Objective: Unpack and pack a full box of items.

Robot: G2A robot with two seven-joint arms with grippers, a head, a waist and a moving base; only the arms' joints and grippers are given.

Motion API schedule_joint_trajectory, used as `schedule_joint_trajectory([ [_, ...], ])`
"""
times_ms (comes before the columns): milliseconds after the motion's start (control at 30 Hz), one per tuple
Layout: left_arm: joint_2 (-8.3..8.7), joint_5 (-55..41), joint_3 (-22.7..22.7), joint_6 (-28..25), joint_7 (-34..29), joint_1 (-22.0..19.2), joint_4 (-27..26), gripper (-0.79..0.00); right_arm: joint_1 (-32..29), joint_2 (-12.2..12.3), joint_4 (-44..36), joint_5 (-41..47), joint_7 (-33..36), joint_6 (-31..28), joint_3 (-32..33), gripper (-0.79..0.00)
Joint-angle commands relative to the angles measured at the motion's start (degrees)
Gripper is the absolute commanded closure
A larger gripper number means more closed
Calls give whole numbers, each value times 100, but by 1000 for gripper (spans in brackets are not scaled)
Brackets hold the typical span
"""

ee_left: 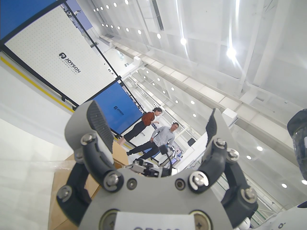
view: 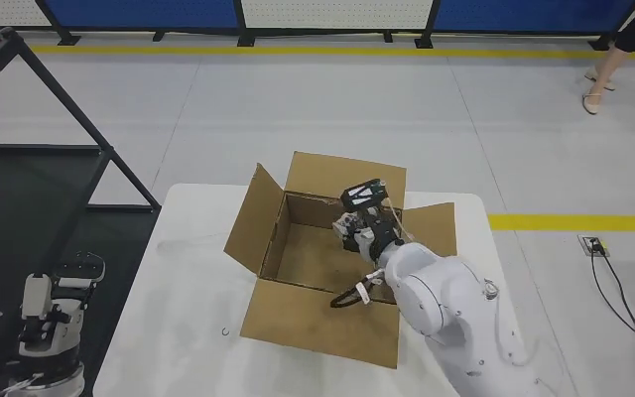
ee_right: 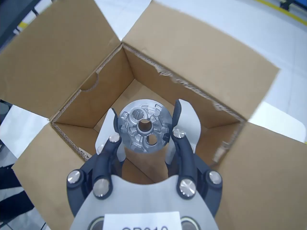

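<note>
Right pincer (ee_right: 146, 116) moves above the open cardboard box (ee_right: 203, 56), closed partway on a round metal disc (ee_right: 134, 142) pinched by its rim between the fingers. That edge hold looks thin, but travel is fast and sideways, over the box's right side. Left pincer (ee_left: 154, 118) gapes wide, holding nothing.

A white table (view: 179, 298) stands on a pale floor. A black metal frame (view: 84, 121) stands at its left. To the right, yellow tape (view: 561, 222) crosses the floor near a socket (view: 593, 245) and black cable (view: 610, 286). Blue and white panels (view: 298, 12) line the far side.
</note>
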Motion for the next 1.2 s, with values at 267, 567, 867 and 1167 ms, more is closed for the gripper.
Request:
schedule_joint_trajectory([
  [267,0,0,0,0,0,0,0,-785,-1665,178,-1841,-194,-728,376,1887,0],
  [567,0,0,0,0,0,0,0,-785,-2449,227,-1648,283,-757,447,2951,0],
  [867,0,0,0,0,0,0,0,-785,-2771,313,-1092,1150,-232,-207,3713,0],
  [1167,0,0,0,0,0,0,0,-785,-3473,427,-1174,1857,-240,-1759,4213,0],
])
